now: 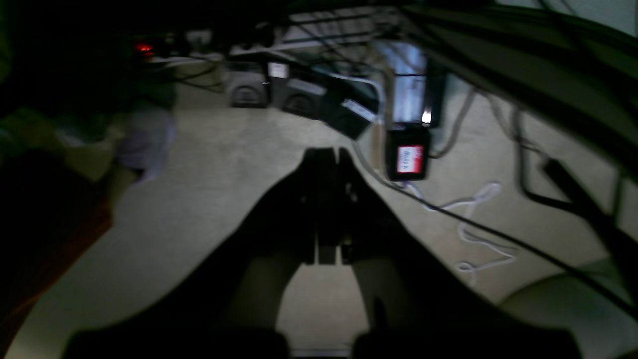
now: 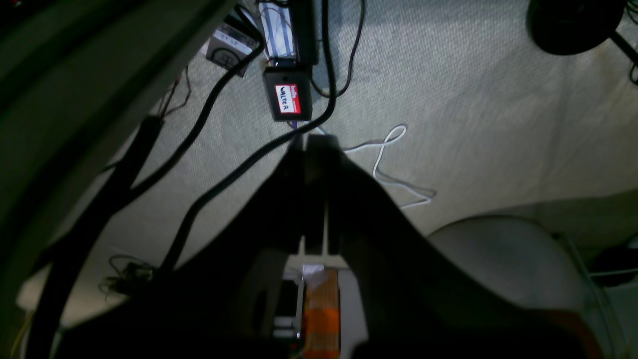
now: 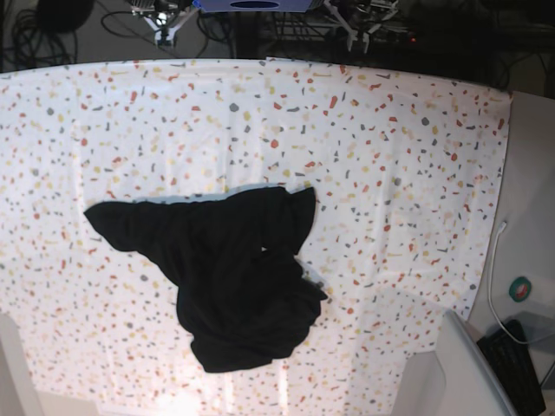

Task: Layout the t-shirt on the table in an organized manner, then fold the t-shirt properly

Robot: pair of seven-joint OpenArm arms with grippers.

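The black t-shirt [image 3: 234, 277] lies crumpled on the speckled white table [image 3: 390, 130], left of centre towards the front. One sleeve stretches out to the left and the body is bunched in folds. No print shows. Both grippers are at the top edge of the base view. In the left wrist view my left gripper [image 1: 326, 154] is shut and empty, hanging over carpeted floor. In the right wrist view my right gripper [image 2: 306, 142] is shut and empty, also over the floor. Both are away from the shirt.
A plain grey side surface [image 3: 529, 217] borders the table on the right, with a white cable [image 3: 494, 269], a teal disc [image 3: 520, 289] and a keyboard [image 3: 516, 364]. On the floor lie cables and a black box with a red label [image 2: 288, 98], which also shows in the left wrist view [image 1: 408, 158].
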